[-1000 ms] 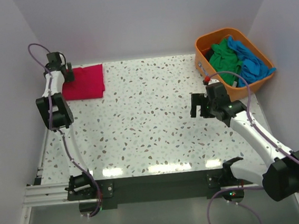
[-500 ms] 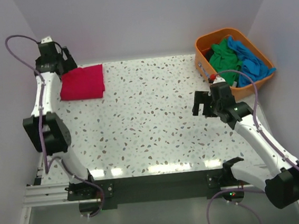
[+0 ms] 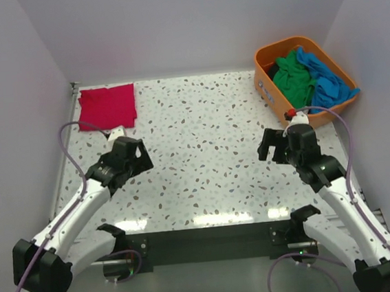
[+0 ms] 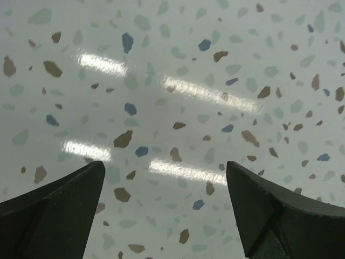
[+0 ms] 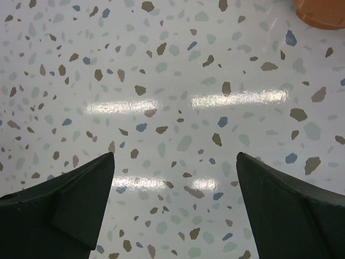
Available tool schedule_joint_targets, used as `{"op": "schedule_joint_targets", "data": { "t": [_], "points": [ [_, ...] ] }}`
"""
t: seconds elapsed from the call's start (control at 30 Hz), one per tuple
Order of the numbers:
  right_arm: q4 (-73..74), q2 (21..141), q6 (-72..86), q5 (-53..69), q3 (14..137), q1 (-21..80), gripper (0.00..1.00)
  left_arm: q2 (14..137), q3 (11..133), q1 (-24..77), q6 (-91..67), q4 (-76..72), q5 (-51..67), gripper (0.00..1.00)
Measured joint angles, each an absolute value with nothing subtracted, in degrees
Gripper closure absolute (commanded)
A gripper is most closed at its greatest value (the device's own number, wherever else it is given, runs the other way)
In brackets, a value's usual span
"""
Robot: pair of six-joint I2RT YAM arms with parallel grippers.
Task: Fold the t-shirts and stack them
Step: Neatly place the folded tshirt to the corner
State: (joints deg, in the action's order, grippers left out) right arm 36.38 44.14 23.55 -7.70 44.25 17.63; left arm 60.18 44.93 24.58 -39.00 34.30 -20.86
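The counter [image 3: 203,159] was a glossy white slab speckled with brown, grey and blue flecks, with streaks of lamp glare along its near edge. A red t-shirt [image 3: 108,107] lay folded flat in the far left corner. An orange basket [image 3: 266,77] sat in the far right corner, well apart from the shirt.

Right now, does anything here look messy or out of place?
Only the blue t-shirt: it spills over the rim of the orange basket, crumpled beside the green t-shirt. The red t-shirt lies neatly folded.
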Motion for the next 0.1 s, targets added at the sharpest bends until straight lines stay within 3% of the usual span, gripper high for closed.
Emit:
{"op": "schedule_joint_targets", "data": {
  "t": [0.1],
  "points": [
    [36.45,42.3,24.29,-8.03,41.69,17.63,0.01,54.41,41.19,24.95,-41.65,38.98,-22.63,0.0]
  ]
}}
